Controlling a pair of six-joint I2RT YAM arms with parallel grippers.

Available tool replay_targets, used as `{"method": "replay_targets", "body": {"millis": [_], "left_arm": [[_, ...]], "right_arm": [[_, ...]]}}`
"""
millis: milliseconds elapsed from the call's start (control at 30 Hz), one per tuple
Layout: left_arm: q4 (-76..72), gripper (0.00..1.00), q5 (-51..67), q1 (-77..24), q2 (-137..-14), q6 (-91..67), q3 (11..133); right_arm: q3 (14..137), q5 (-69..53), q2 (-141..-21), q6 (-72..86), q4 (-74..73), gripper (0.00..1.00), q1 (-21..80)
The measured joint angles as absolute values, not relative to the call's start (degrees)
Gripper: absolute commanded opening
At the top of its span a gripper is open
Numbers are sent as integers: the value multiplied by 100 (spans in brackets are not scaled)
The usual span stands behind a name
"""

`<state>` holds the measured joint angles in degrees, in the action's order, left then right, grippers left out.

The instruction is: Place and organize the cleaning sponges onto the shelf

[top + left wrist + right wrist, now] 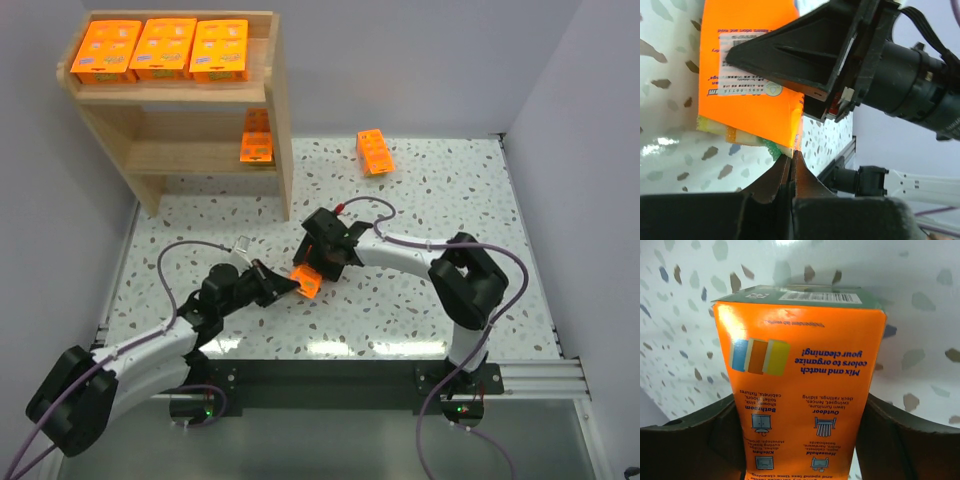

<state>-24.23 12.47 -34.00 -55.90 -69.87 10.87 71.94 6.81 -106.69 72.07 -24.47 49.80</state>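
Sponge pack [308, 283] sitting mid-table [420, 200] toward near edge, right gripper [314, 270] opening around its sides | right wrist showing printed face, left wrist showing barcode side | left gripper [791, 163] closing fully at pack's corner, pinch unclear | both arms reaching inward

Speckled terrazzo tabletop [430, 200] between plain pale-grey walls [400, 60]

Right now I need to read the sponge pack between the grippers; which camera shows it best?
Right wrist: the pack fills the view, printed face legible, between the right gripper's fingers. Left wrist shows its barcode side, partly hidden by that gripper. Top external shows only a small, distant orange patch.
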Motion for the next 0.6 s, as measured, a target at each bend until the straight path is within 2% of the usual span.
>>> {"method": "replay_targets", "body": {"millis": [67, 300, 467, 600], "left_arm": [[-2147, 0, 1313, -3435, -5127, -6987, 1011], [-1278, 0, 1500, -3489, -3548, -6995, 762], [-231, 0, 1461, -3492, -2611, -7002, 834], [982, 0, 1009, -3472, -2174, -7006, 1393]], "right_arm": [[7067, 447, -10510, 7175, -2515, 99, 4936], [6869, -257, -9795, 6729, -2954, 99, 4407], [6563, -447, -9122, 6346, -3153, 99, 3288], [6396, -491, -8628, 6014, -3492, 99, 2198]]}}
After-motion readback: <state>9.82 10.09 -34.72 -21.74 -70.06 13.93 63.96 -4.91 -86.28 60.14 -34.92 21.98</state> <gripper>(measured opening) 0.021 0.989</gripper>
